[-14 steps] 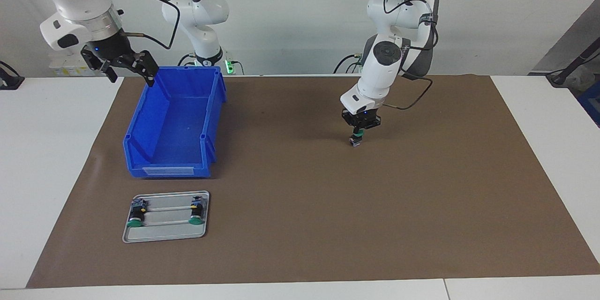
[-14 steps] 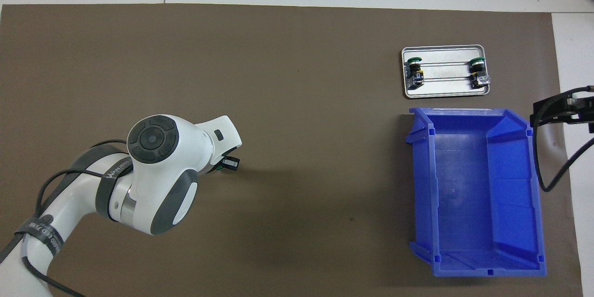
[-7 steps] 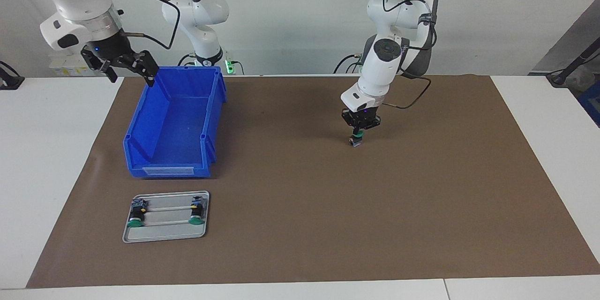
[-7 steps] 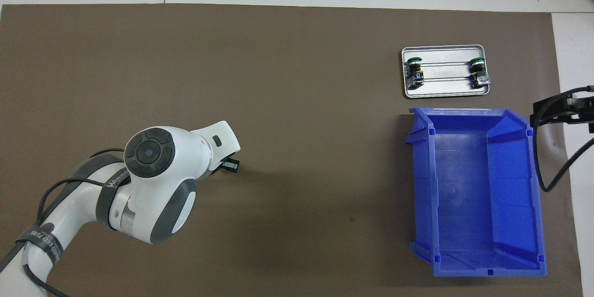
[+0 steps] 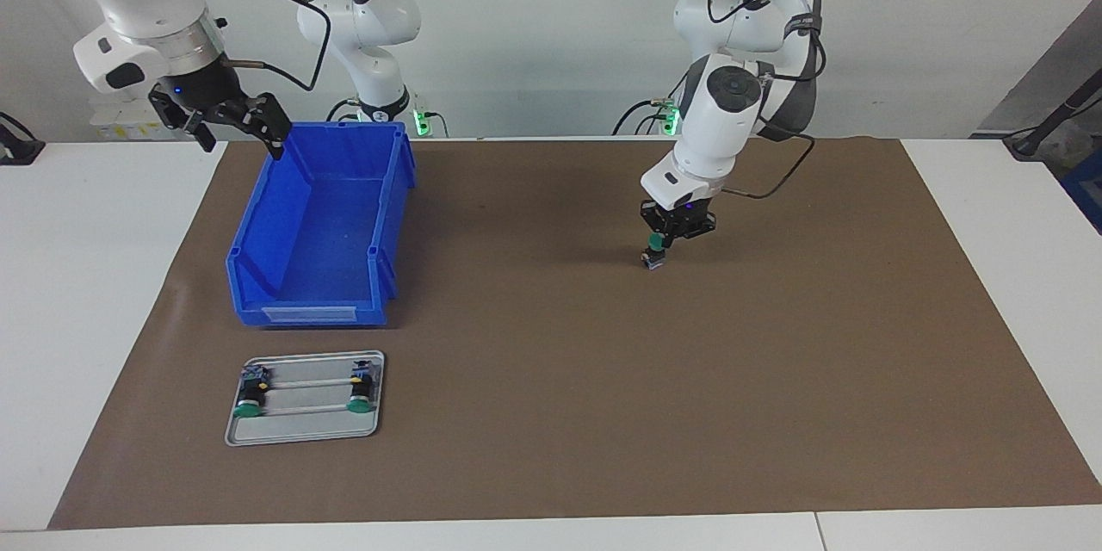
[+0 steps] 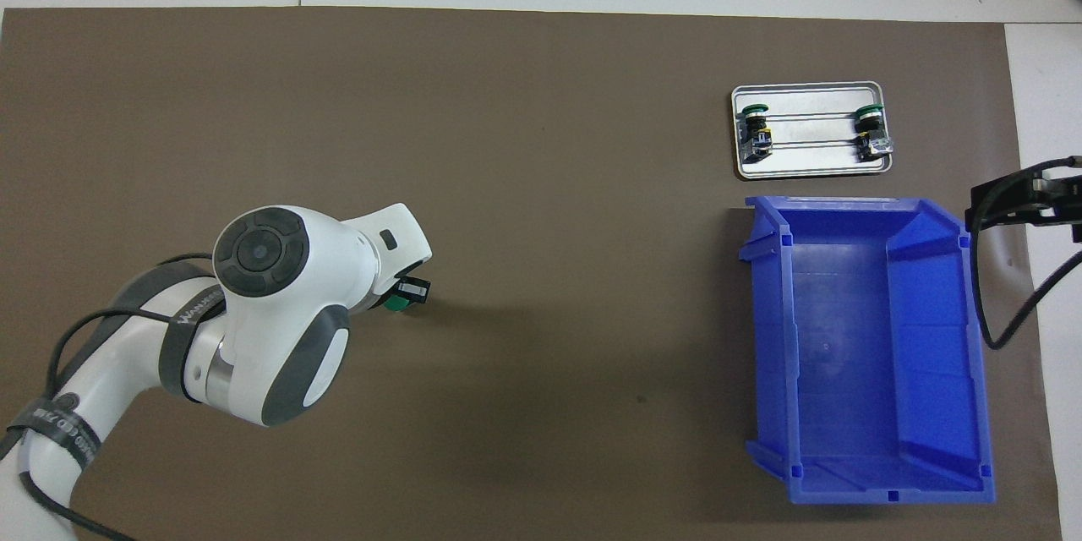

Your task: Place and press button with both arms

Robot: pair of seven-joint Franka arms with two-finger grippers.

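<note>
- While the button [image 5: 653,256] stands on the brown mat [image 5: 603,413] mid-table, it is seen just under the left gripper [image 5: 661,243], whose fingers are almost closed.
- Spread fingers are shown by the right gripper [image 5: 232,125], held waiting over the blue bin [image 5: 387,189]'s corner.

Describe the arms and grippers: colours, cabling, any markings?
Both arms are glossy white with dark joint rings. The left arm has a round black end cap, grey side panels and a grey band with white lettering, unreadable here; thin black cables loop along it. The left gripper and right gripper are black, two-fingered, each with a small blue light on its mount.
</note>
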